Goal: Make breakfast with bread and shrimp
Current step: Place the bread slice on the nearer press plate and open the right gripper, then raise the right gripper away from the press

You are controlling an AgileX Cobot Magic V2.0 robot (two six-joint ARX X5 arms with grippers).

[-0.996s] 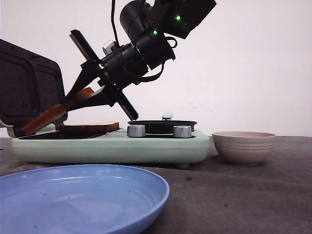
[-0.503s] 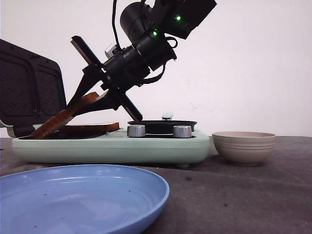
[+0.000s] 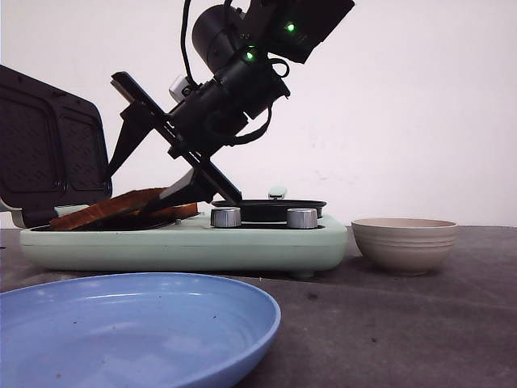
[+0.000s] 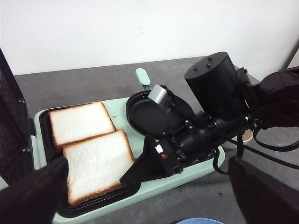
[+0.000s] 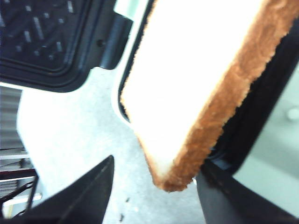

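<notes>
Two slices of bread lie on the black hot plate of a mint-green sandwich maker (image 3: pixel 186 242). The near slice (image 4: pixel 96 163) overlaps the far slice (image 4: pixel 80 122) a little. In the front view the near slice (image 3: pixel 105 208) lies slightly tilted. My right gripper (image 3: pixel 129 192) stands open over it, and one finger (image 4: pixel 140 170) rests by the slice's edge. In the right wrist view the slice's corner (image 5: pixel 196 70) sits between the open fingers of the right gripper (image 5: pixel 156 168). My left gripper (image 4: pixel 147 163) hovers open and empty above. No shrimp shows.
The maker's dark lid (image 3: pixel 48 145) stands open at the left. A small black pan (image 3: pixel 266 208) sits on its right half behind two knobs. A beige bowl (image 3: pixel 404 242), contents hidden, stands to the right. A blue plate (image 3: pixel 129 323) lies in front.
The right gripper has opened and let go of the bread slice. The slice went from steeply tilted to lying almost flat on the hot plate.
</notes>
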